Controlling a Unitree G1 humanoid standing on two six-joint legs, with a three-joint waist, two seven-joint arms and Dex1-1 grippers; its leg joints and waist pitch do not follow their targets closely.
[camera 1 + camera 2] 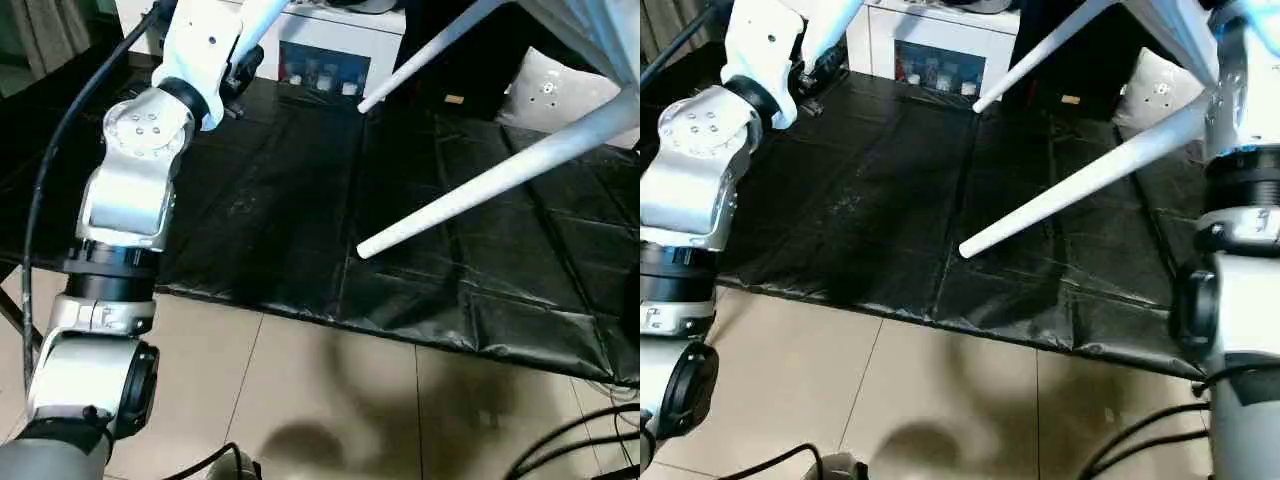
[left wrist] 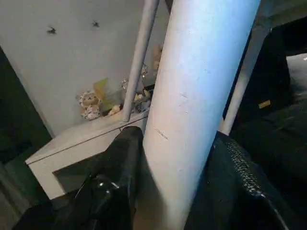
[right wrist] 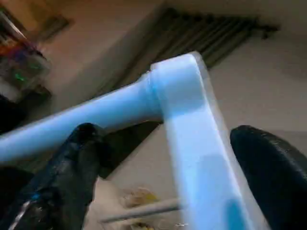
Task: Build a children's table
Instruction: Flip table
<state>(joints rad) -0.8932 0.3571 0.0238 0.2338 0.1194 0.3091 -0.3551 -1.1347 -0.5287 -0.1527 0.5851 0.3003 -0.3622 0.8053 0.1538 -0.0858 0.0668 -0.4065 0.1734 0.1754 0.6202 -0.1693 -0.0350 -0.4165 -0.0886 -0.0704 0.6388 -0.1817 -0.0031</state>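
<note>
Table legs (image 1: 480,190) of white tapered tube slant across the head views, their free ends hanging above the black mat (image 1: 300,200) without touching it; a second leg (image 1: 420,60) runs farther back toward the white cabinet (image 1: 330,50). Behind that cabinet's glass front stand several small coloured items, too small to name. The legs are smooth and matte, narrowing toward blunt round tips, and in the right wrist view one of them enters the corner of the white tabletop (image 3: 192,120), whose edge runs down between the fingers.

The left gripper (image 2: 177,191) is clamped around a thick leg, a black finger pressed to each side of it. The right gripper (image 3: 163,177) stands spread wide, its fingers (image 3: 72,172) apart from the tabletop edge on both sides, holding nothing.

The mat is creased in panels and lies over pale floor tiles (image 1: 300,400); dark cables (image 1: 570,440) trail across the tiles at the near edge.
</note>
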